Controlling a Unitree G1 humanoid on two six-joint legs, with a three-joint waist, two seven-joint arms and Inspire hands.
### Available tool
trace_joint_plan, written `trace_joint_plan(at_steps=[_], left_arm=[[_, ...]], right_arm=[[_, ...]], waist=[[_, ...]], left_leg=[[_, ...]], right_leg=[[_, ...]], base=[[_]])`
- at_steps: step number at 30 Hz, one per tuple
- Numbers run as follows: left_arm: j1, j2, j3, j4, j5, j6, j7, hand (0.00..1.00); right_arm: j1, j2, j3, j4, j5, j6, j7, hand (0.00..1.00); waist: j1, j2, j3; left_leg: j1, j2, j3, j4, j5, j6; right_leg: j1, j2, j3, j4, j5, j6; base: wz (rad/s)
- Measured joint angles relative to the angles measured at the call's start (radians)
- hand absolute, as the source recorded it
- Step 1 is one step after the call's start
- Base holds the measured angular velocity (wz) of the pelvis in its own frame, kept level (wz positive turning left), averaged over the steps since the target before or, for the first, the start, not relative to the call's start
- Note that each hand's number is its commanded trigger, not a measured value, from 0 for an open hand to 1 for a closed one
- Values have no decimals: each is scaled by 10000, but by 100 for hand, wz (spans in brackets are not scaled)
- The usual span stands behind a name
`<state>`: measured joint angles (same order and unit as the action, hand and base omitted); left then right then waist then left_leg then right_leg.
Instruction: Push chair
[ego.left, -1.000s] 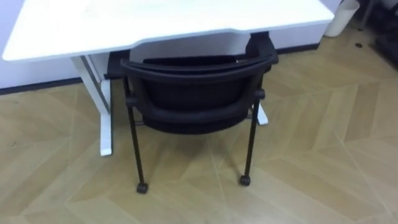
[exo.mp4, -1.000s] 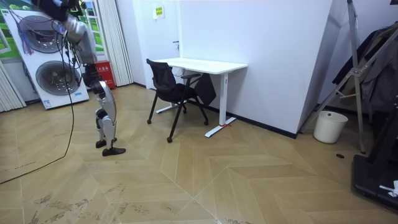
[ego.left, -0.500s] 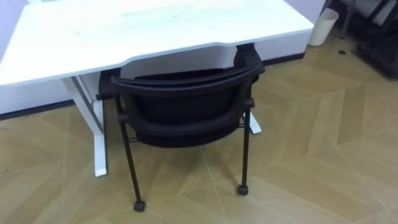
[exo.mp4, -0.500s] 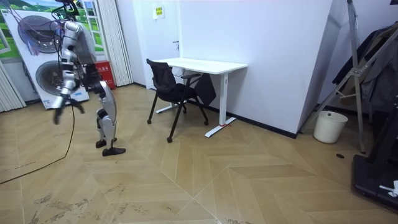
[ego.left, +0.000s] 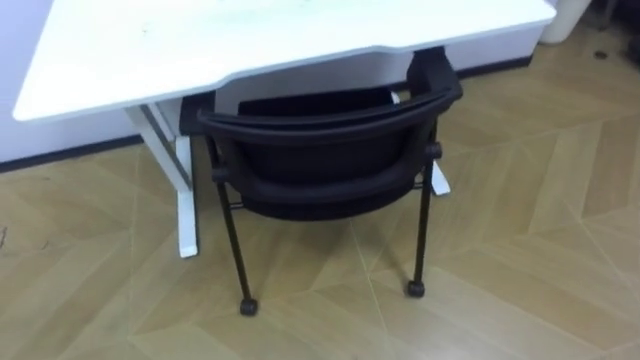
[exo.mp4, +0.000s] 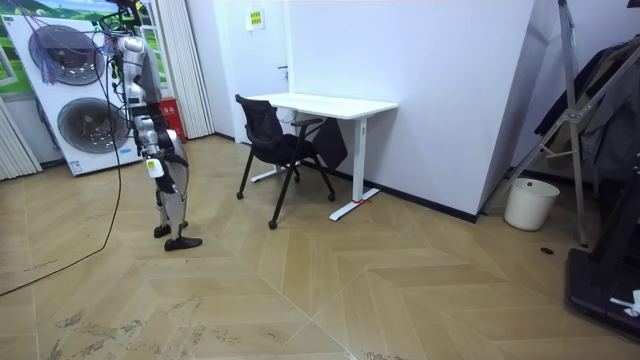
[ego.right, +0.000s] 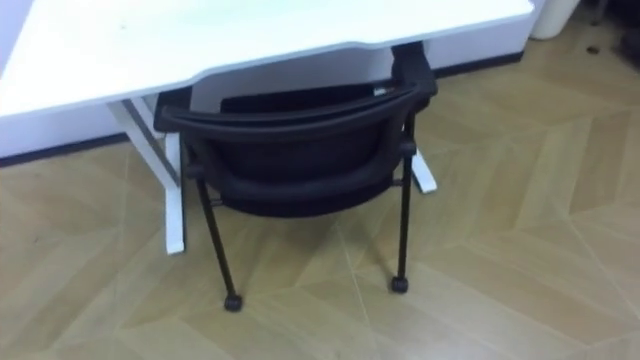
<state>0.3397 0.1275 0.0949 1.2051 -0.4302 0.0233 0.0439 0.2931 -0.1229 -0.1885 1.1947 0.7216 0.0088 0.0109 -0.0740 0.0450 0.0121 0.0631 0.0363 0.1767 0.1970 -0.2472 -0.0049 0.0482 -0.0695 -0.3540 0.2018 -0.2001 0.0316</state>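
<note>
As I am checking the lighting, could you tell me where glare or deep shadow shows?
Left eye view: the white desk glares so bright that its top shows almost no detail, the black chair reads as one dark mass, and the wooden floor is evenly lit. Room view: light is even, with shade under the desk.

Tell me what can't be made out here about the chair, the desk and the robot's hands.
- Seat front and front legs of the chair: in the eye views, hidden by its own backrest and the desk top.
- Far edge of the desk top: in the eye views, cut off by the top edge.
- The robot's hand: in the room view, too small to tell which one it is or its state.
</note>
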Motion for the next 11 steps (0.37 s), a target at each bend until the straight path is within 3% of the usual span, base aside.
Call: trace_joint_plan(at_steps=[11], left_arm=[[-204,-5,-51,-131,51,-28,-552,0]], right_arm=[[9,60,181,44,172,37,624,0]], waist=[[-10,-184,-36]], left_leg=[[3,-21,-215,-10,0,-1]], right_leg=[[42,-5,-41,13,-10,8]], base=[[3]])
